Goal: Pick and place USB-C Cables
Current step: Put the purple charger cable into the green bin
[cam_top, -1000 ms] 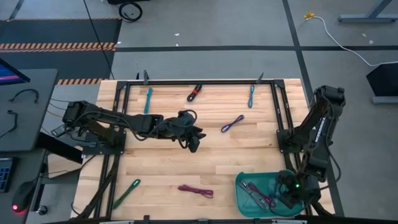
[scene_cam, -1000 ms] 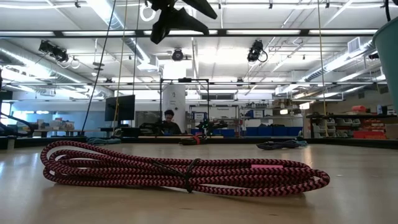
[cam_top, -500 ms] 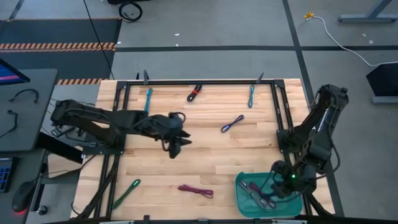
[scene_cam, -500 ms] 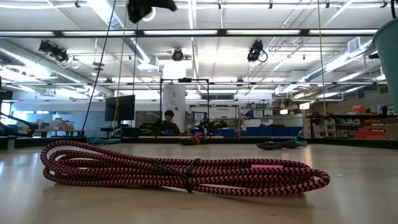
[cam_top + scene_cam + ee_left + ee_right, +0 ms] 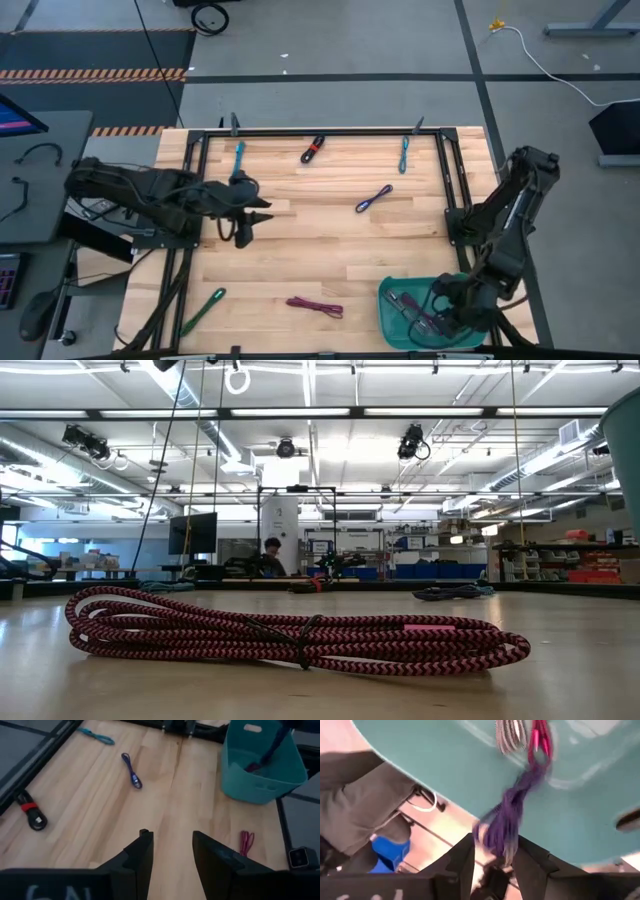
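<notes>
Several folded USB-C cables lie flat on the wooden table: teal (image 5: 239, 160), red-black (image 5: 312, 148), blue-teal (image 5: 404, 153), purple (image 5: 374, 198), green (image 5: 205, 308) and magenta (image 5: 315, 307). My left gripper (image 5: 243, 230) hovers open and empty over the table's left part. My right gripper (image 5: 440, 318) is above the teal bin (image 5: 386, 300) at the near right, jaws apart. A blurred purple cable (image 5: 507, 810) stands between its fingers. A grey cable (image 5: 510, 735) and a magenta one (image 5: 540, 740) lie on the bin floor. My right gripper has the purple cable's upper end (image 5: 492, 832) between its two fingers, which point steeply down into the bin. Whether the fingers touch it I cannot tell. The cable stretches down from the gripper, and its lower end (image 5: 535, 770) reaches the cables on the bin floor.
A black frame (image 5: 320, 131) runs around the table's far and side edges. The wood between the left gripper and the bin has a magenta cable on it. Beyond the far edge the low view shows a workshop with a person at a desk (image 5: 271, 555).
My left gripper has moved from the table's middle toward its left edge, rising out of the low view and rolling as it went. My right gripper has risen over the bin and shifted a little toward the table's left.
</notes>
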